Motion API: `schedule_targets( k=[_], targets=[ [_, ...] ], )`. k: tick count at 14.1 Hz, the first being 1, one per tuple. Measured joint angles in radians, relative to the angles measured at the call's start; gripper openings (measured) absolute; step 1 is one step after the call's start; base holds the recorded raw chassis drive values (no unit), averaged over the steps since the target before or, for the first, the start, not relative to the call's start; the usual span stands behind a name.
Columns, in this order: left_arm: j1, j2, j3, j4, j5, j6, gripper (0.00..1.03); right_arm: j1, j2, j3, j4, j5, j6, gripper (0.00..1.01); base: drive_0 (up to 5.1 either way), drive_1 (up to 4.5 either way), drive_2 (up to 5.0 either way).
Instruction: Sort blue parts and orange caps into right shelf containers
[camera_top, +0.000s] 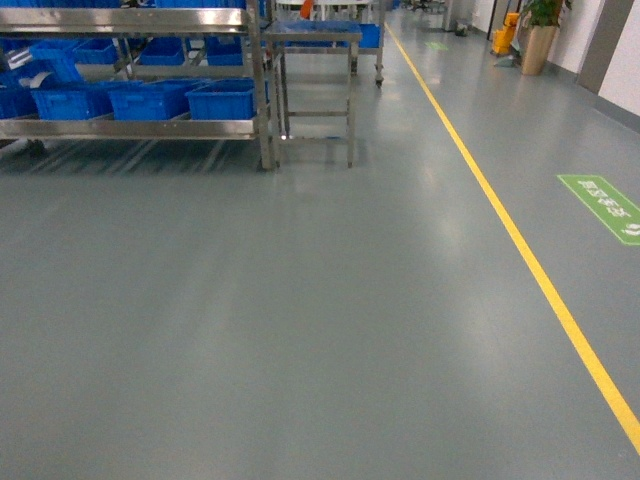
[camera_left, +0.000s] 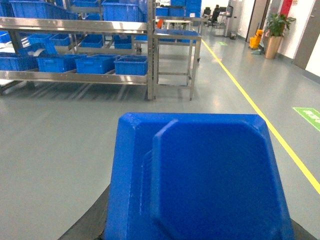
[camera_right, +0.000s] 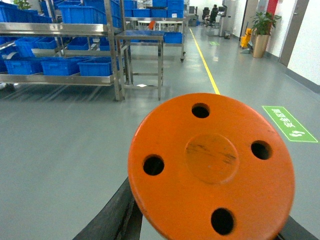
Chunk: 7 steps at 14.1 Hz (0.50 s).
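The left gripper (camera_left: 200, 235) holds a blue part (camera_left: 200, 175) tight, filling its camera; the right gripper (camera_right: 210, 235) holds an orange cap (camera_right: 212, 167) with four holes; far ahead on the left, blue crates (camera_top: 222, 100) sit on a steel shelf (camera_top: 130, 128).

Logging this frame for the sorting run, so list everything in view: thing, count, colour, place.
blue part: one, bright blue, fills left wrist view, held
orange cap: one, orange, four holes, fills right wrist view, held
shelf: one, steel, far left
containers: several, blue, on the shelf
steel table: one, beside the shelf
floor line: one, yellow, right
floor sign: one, green, far right
potted plant: one, top right
grippers: only dark finger edges show under the cap; not in head view
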Motion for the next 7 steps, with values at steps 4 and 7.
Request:
schedule_targets(
  k=[4, 7],
  targets=[
    [0.0, 0.0, 0.0, 0.002, 0.0, 0.0, 0.43, 0.0, 0.0, 0.0, -0.001, 0.0, 0.0, 0.42, -1.6, -1.59, -1.6],
    [0.0, 0.0, 0.0, 0.001, 0.001, 0.0, 0.43, 0.0, 0.0, 0.0, -0.002, 0.0, 0.0, 0.42, -1.6, -1.59, -1.6]
  ],
)
